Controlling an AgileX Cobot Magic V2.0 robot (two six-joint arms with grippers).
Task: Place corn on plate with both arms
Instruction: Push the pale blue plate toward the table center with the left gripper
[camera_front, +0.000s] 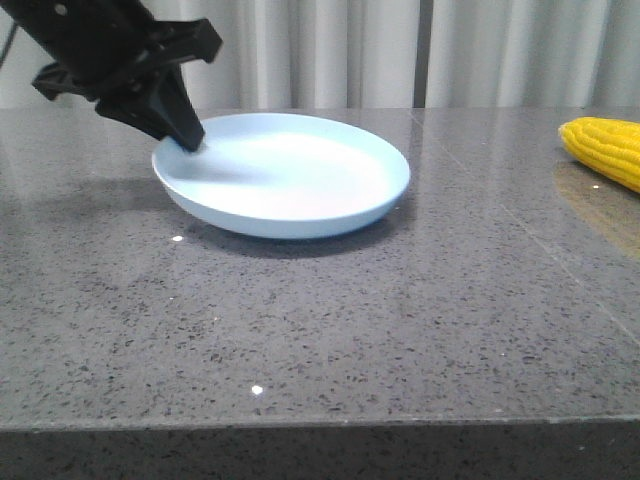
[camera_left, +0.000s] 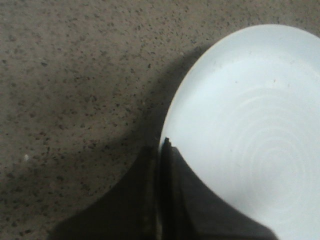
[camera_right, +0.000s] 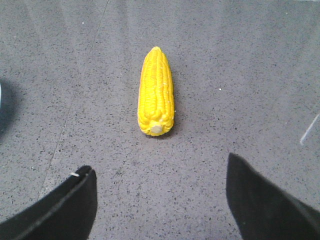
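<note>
black left gripper (camera_front: 188, 138) pinching plate (camera_front: 300, 215) rim

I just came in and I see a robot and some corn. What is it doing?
The robot is meant to put the corn on the pale-blue plate, but the corn is not there yet. It lies by itself on the grey table, far to the plate's right. The left gripper has its jaws pinched on the plate's rim at the left side. The right gripper hangs near the corn's stub end, jaws wide open, touching nothing.
</note>
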